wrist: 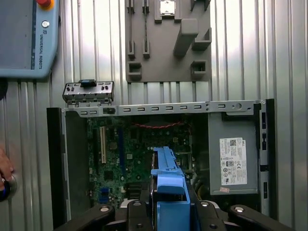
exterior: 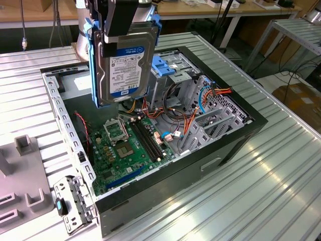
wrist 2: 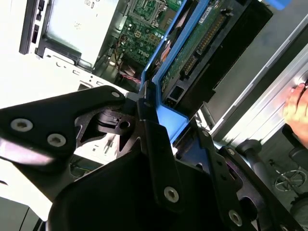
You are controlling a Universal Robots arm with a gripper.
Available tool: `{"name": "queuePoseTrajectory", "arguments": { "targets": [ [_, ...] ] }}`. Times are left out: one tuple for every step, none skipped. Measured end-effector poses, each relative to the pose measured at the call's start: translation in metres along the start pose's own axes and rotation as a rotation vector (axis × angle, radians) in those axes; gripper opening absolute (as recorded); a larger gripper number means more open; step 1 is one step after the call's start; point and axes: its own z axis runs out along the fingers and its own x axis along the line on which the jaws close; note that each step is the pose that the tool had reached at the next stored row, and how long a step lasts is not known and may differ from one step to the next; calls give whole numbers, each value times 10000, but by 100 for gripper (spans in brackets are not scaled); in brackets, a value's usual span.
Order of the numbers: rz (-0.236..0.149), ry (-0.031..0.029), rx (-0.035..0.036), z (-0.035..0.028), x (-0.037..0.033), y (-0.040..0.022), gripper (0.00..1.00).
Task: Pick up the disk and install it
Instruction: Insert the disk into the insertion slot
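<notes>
The disk hangs upright in the air, a silver drive with a white label and blue side rails. My gripper is shut on its upper end. It hovers above the open computer case, over the motherboard and beside the drive cage. In the second wrist view the disk points away from my black fingers, its green circuit board and connector showing. In the first wrist view the disk's blue rail sits edge-on between the fingers, over the case interior.
A light-blue latch plate tops the drive cage, with orange and blue cables beside it. A grey fixture tray and a loose metal bracket lie at the exterior view's left. A teach pendant and a person's hand are nearby.
</notes>
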Motion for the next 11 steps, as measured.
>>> {"name": "queuePoseTrajectory", "arguments": {
  "targets": [
    [0,0,0,0,2,-5,37],
    [0,1,0,0,3,-8,37],
    [0,1,-1,0,9,-12,37],
    [1,1,-1,0,16,-14,37],
    [0,1,0,1,25,-16,37],
    [0,2,-1,1,35,-17,37],
    [0,1,-1,1,45,-18,37],
    [0,1,0,2,56,-19,37],
    [0,0,0,3,66,-19,37],
    [0,1,0,2,76,-20,37],
    [0,1,0,3,90,-21,37]
  ]
}}
